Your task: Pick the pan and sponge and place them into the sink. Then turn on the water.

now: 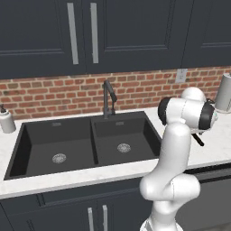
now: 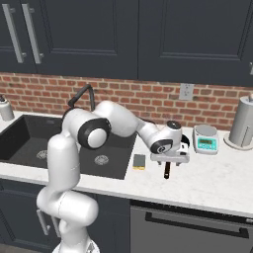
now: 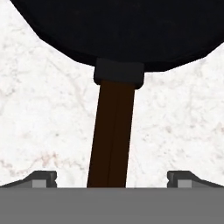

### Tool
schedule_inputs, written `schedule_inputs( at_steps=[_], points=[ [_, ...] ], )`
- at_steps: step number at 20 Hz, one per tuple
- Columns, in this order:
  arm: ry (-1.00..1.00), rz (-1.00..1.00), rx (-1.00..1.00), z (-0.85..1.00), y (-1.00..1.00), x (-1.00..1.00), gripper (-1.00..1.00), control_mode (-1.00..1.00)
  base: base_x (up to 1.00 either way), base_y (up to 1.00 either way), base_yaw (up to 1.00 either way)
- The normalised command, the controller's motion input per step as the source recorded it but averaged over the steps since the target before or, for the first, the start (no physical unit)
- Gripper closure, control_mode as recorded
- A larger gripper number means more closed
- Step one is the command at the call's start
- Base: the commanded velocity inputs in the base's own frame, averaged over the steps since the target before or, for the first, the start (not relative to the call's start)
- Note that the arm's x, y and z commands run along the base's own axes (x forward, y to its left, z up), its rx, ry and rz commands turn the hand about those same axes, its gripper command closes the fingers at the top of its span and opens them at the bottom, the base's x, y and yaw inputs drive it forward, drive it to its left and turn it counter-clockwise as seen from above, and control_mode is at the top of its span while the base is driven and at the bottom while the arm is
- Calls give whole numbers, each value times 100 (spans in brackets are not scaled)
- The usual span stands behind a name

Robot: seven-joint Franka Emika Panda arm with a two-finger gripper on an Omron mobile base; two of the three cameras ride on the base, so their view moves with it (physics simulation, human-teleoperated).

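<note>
Marble counter under brick wall — claw wide open, empty, astride pan handle.

Kitchen: dark double-basin sink with black faucet, white marble surface, red brick backsplash, dark cabinets, kitchen scale, soap dispenser.

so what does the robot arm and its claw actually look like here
The arm is made of rounded, glossy white segments, with dark charcoal bands and caps at the joints. Its wrist ends in a flat white hand. The claw has two small dark grey finger tips with a lighter grey step on each. No cables are visible.
</note>
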Motion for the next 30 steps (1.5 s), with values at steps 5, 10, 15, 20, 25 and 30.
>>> schedule_inputs(
  at_steps=[5, 10, 15, 20, 25, 30],
  points=[
    [3, 0, 0, -41, 0, 1, -100, -100, 0, 0, 0],
    [6, 0, -4, -48, 0, 0, 100, -100, 0, 0, 0],
    [12, 0, -8, -55, 0, 0, 100, -100, 0, 0, 0],
    [23, 0, -3, -54, 0, 0, 100, -100, 0, 0, 0],
    [22, 0, 0, -45, 0, -5, 100, -100, 0, 0, 0],
    [6, 0, 4, -10, 0, -28, 100, -100, 0, 0, 0]
  ],
)
